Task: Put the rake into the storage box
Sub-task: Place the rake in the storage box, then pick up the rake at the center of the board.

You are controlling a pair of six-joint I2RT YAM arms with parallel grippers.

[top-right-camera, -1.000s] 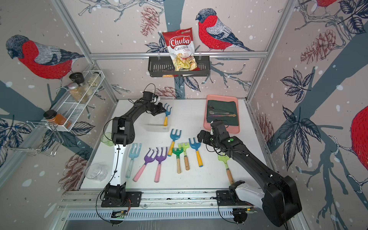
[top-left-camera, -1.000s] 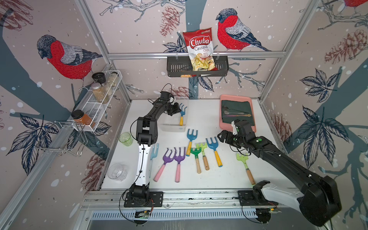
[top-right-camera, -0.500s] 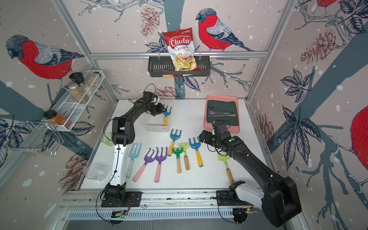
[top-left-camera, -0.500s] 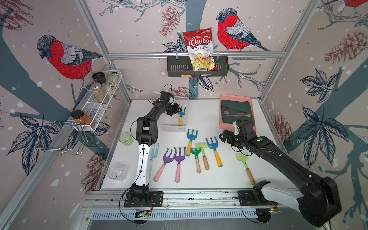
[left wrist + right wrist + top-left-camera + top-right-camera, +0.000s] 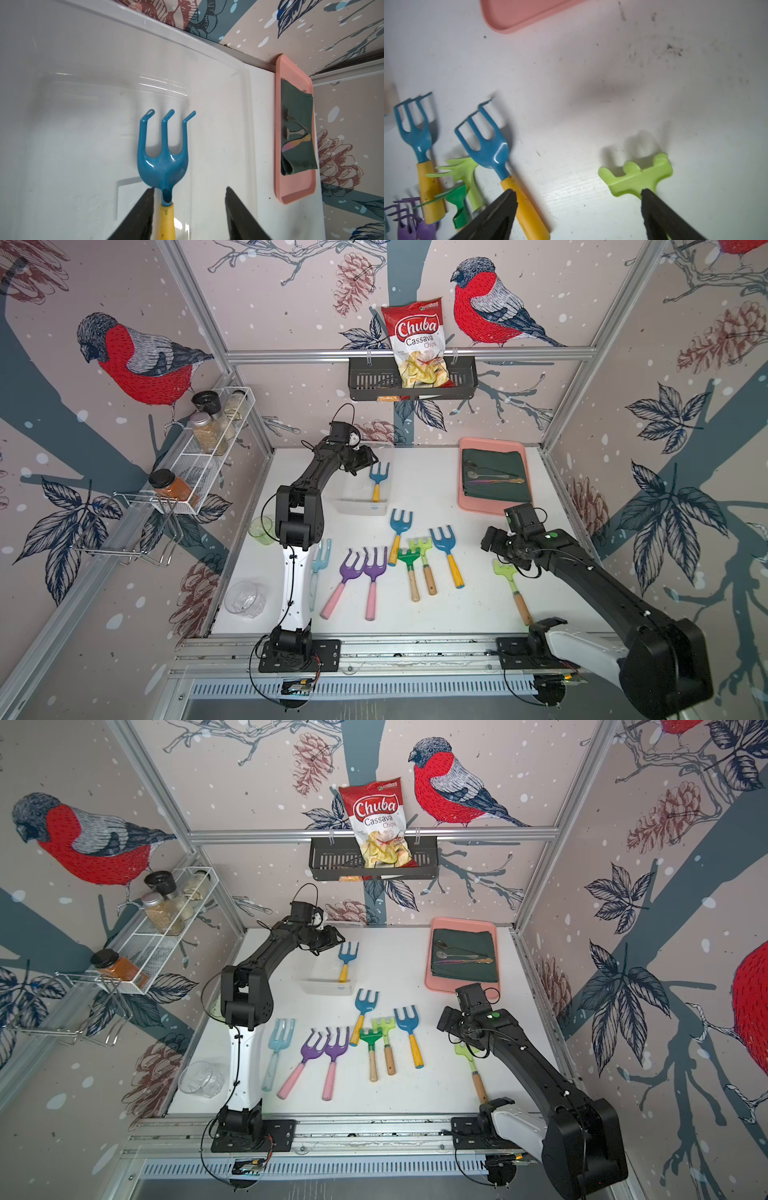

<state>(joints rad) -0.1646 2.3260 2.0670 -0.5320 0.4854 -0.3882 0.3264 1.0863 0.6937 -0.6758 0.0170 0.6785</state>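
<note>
Status: the blue rake (image 5: 164,164) with the yellow handle is lying flat inside the storage box (image 5: 353,504). In both top views the box is sitting upper centre, just left of the middle. Tines are pointing toward the frame's top, handle toward the box's near wall.

Left gripper (image 5: 190,188): jaws are standing apart either side of the handle, nothing clamped. In the left wrist view 1 jaw is sitting just beside the handle, with a clear gap on the other side.

Right gripper (image 5: 577,192): jaws are gaping wide and empty. It is hovering over bare table (image 5: 612,93) between a second blue rake (image 5: 488,143) and a light-green rake (image 5: 637,176), at right centre in a top view.

My read: the placing step is essentially done for this rake and the drop-off is in hand. The next move is calling for a straight lift of the left arm, keeping the jaws wide so neither pad drags the handle or tips the box. 8 more rakes are lying on the table, lower centre.
</note>
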